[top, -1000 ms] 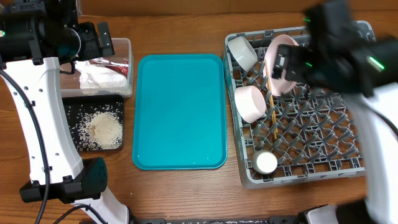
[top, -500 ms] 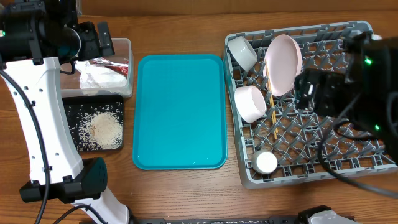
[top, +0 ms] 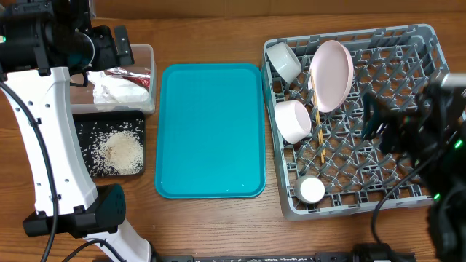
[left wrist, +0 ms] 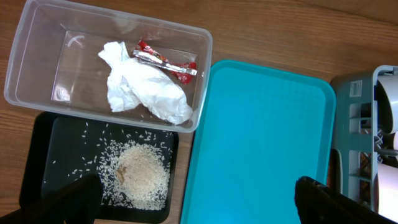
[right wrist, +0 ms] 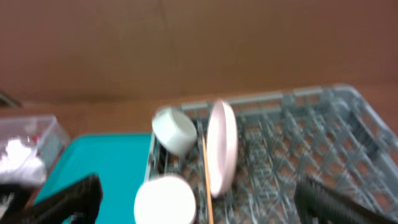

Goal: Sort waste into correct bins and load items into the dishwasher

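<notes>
The clear tub holds the crumpled napkin and the red-and-white wrapper. The black tray holds a heap of rice. The grey dish rack holds an upright plate, two bowls, a small cup and chopsticks. My left gripper is open and empty, high over the tub. My right gripper is open and empty, over the rack's right half. The right wrist view is blurred.
A large teal serving tray lies between the bins and the rack, with nothing on it. The rack's edge also shows at the right of the left wrist view. Brown wooden table all round.
My right arm has pulled back from the plate at the rack's far side toward the front right. The plate stays upright in the rack. The left arm has not moved.
</notes>
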### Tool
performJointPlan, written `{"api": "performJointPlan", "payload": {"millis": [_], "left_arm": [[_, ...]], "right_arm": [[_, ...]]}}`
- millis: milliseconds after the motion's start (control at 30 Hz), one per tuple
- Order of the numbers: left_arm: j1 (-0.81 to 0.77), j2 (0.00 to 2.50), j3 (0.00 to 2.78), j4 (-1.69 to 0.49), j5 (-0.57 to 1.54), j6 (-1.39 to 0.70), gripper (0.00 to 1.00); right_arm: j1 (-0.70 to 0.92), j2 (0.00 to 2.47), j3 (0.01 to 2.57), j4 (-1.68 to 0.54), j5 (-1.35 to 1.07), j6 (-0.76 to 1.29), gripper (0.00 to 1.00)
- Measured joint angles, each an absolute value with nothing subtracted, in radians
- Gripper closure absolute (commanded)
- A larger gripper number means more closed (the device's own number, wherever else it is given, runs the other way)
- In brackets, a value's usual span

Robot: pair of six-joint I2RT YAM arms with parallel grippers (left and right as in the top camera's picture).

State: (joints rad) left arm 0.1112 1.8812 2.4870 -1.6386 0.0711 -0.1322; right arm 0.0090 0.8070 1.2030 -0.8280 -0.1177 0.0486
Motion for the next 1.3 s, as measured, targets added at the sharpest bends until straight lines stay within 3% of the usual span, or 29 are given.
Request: {"api": "performJointPlan", "payload": {"millis": [233, 433, 867, 1300], "left_arm": [[0.111, 1.881, 2.487, -1.639, 0.071, -0.132, 0.00], [0.111, 1.881, 2.487, -1.638, 0.072, -0.132, 0.00], [0.111, 1.881, 2.487, -1.638, 0.071, -0.132, 0.00], [0.111, 1.881, 2.487, -1.638, 0.071, -0.132, 0.00]], "right_arm": [[-0.009, 0.455, 0.567, -0.352, -0.205, 0.041, 0.00], [-0.012, 0.253, 0.246, -0.153, -0.221, 0.096, 0.00], [-0.012, 0.050, 0.019, -0.072, -0.210, 0.120, 0.00], [-0.012, 0.015, 0.019, -0.071, -0.183, 0.120, 0.00]]}}
